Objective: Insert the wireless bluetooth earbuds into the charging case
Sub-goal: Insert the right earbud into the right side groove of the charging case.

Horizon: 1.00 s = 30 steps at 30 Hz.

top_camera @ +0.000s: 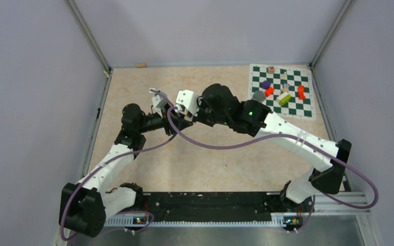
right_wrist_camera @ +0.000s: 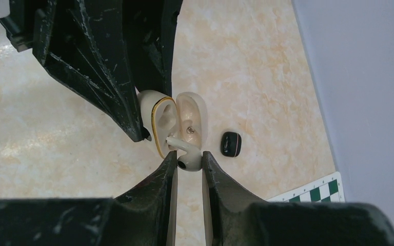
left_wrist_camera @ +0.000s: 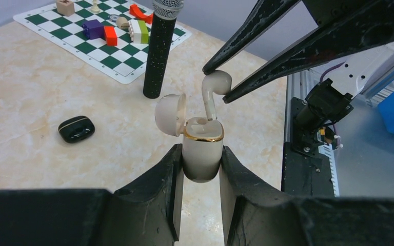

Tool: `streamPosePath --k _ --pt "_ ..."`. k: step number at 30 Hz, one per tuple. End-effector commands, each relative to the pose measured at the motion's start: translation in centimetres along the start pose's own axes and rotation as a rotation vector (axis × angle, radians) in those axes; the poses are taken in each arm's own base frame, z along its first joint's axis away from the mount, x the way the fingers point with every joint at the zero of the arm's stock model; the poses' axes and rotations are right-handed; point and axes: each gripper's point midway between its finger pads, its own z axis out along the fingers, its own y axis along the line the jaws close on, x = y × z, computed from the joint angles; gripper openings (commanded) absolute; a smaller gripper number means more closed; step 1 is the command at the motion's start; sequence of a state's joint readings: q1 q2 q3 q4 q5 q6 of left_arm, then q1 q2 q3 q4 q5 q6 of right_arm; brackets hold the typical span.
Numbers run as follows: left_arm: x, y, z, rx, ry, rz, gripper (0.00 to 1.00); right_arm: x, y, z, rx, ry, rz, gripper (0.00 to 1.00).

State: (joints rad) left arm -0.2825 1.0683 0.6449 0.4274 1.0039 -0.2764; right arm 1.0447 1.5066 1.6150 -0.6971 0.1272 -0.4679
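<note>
L gripper [left_wrist_camera: 201, 150] clamps the white charging case [left_wrist_camera: 203, 154], R gripper [right_wrist_camera: 189, 156] pinches the whitish earbud [left_wrist_camera: 216, 83], stem tip at the case's opening; any misalignment and I reckon it jams or slips.

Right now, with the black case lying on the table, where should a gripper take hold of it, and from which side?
Probably from straight above, pinching across the shorter width of the black case. It lies flat and shut on the table, a low rounded oval, nothing touching it.
</note>
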Motion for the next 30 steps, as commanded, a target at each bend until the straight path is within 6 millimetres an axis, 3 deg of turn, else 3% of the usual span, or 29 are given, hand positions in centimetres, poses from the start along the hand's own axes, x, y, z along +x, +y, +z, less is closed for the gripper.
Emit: streamPosePath --k 1,13,19,22,30 --pt "-2.9 -1.4 -0.3 0.043 -0.098 0.118 0.0 -2.9 -0.4 -1.7 0.005 -0.084 0.008 0.19" --pt "-1.9 -1.5 -2.4 0.011 -0.273 0.263 0.02 -3.9 -2.5 -3.7 0.193 -0.016 -0.188 0.2" --pt "-1.4 -1.8 -3.1 0.001 -0.311 0.343 0.01 -4.4 -1.4 -3.6 0.187 -0.013 -0.247 0.2" --pt "-1.6 -1.5 -3.3 -0.023 -0.324 0.37 0.05 -4.5 -0.8 -3.4 0.181 -0.005 -0.273 0.2" --pt "-2.3 -2.0 -3.6 -0.026 -0.345 0.396 0.05 -4.4 0.8 -2.4 0.148 0.009 -0.297 0.19"
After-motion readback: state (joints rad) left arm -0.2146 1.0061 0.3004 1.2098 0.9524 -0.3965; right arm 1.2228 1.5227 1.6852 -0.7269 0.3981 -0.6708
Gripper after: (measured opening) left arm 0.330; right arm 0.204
